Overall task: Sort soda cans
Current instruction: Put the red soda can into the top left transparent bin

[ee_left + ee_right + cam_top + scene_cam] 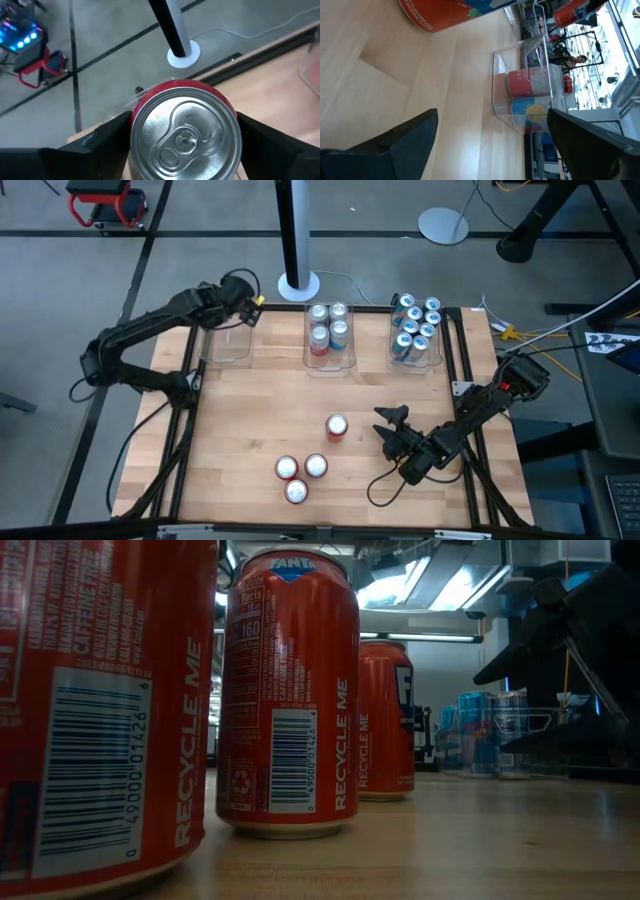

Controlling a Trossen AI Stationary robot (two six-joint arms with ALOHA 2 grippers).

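Left hand (182,145) grips red can (185,135) over bin (226,340).

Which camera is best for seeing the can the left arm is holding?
The left wrist view: the red can fills it, its silver top between the left gripper's fingers. The high view shows only that gripper above the clear empty bin, hiding the can. The other views miss it.

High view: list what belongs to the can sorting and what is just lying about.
Job:
red cans loose on the table
silver-and-red cans in the middle bin
blue cans in the right bin
red can in the left claw

Lying about:
cables
red cart
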